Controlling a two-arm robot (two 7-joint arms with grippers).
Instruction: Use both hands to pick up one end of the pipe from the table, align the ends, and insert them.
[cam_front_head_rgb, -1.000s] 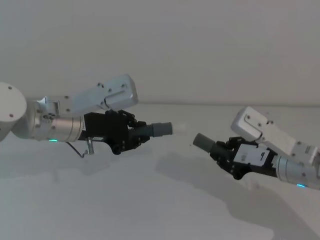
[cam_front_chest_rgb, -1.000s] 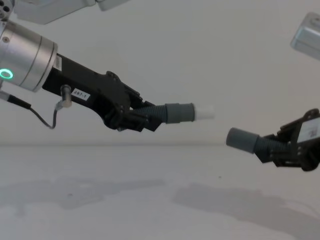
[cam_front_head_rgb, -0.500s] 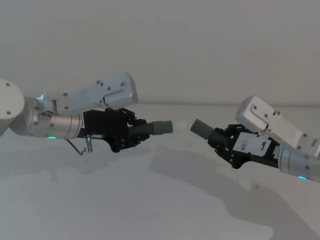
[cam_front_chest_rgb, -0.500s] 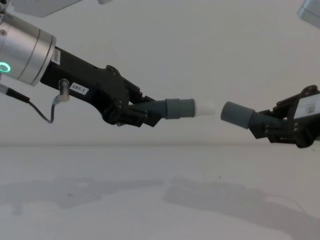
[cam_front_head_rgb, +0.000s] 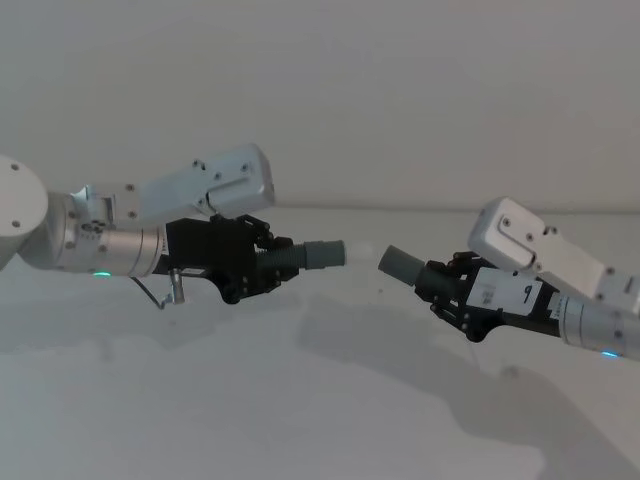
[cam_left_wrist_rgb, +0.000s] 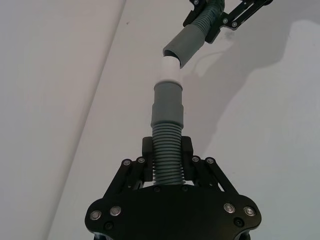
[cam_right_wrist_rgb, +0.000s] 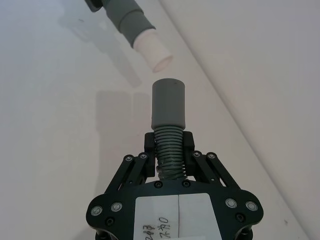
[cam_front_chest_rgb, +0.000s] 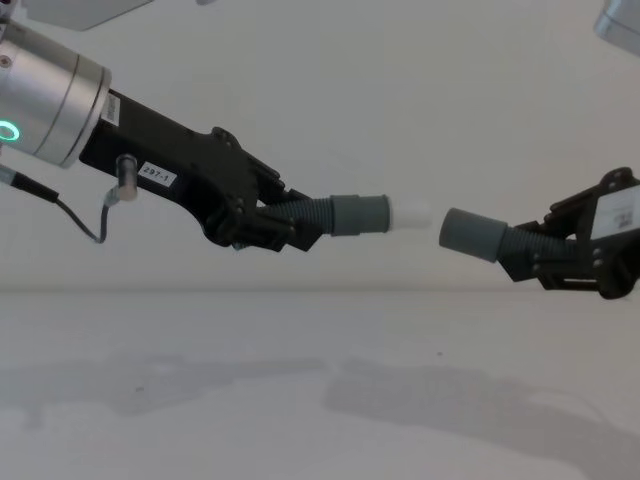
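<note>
We hold both pipe pieces off the table (cam_front_chest_rgb: 300, 400), cuffs facing each other so they can be mated. Our left gripper (cam_front_chest_rgb: 262, 226) is clenched on the ribbed hose, leaving its grey cuff and white tip (cam_front_chest_rgb: 412, 212) jutting beyond the jaws. Our right gripper (cam_front_chest_rgb: 545, 262) likewise clamps ribbing, its plain cuff (cam_front_chest_rgb: 472, 234) projecting ahead. The ends sit just apart, the plain cuff slightly lower, so alignment seems unfinished.

Dark-grey ribbed hose pieces (cam_front_chest_rgb: 305, 213) with smooth grey cuffs (cam_front_chest_rgb: 359, 214), one white-tipped (cam_front_chest_rgb: 410, 212), are seen in black grippers (cam_front_chest_rgb: 265, 228) with white labels (cam_front_chest_rgb: 157, 175), over a white table (cam_front_chest_rgb: 300, 400).
</note>
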